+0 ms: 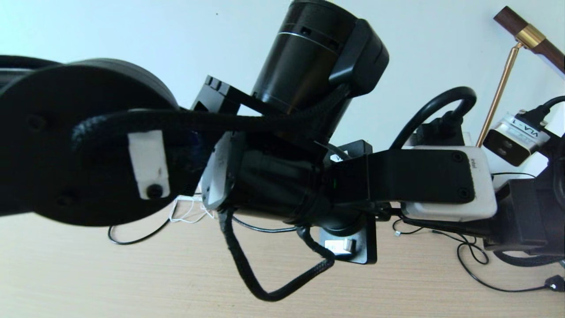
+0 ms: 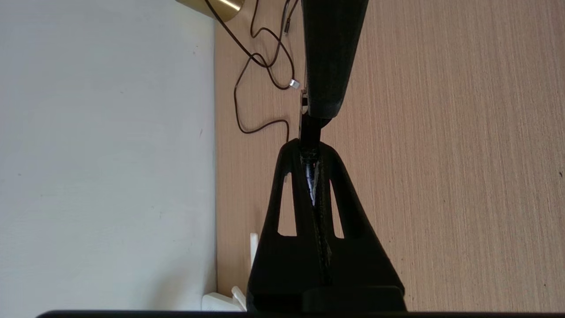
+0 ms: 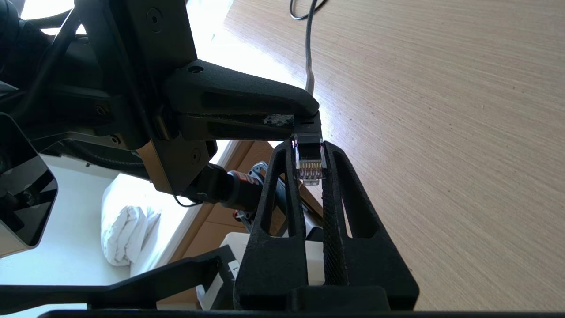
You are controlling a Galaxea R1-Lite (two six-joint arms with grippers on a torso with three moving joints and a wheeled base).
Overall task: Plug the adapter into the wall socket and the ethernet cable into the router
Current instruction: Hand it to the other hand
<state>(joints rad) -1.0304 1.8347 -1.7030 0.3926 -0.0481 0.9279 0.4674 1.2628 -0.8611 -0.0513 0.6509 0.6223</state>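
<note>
The 2 grippers meet on 1 plug: the right gripper (image 3: 309, 152) has its 2 black lattice fingers pinching the clear-tipped plug of the thin grey ethernet cable (image 3: 310, 165) from either side. The left gripper (image 3: 300, 115), jaws pressed together, clamps the plug's black rear end just beyond them. Under both jaws lies the pale wooden tabletop (image 3: 441, 132). 2 thin dark cables (image 2: 265, 62) loop past the right finger, and the flat white router (image 2: 217, 303) with 2 visible stick antennas sits behind the left fingers, by the wall.
</note>
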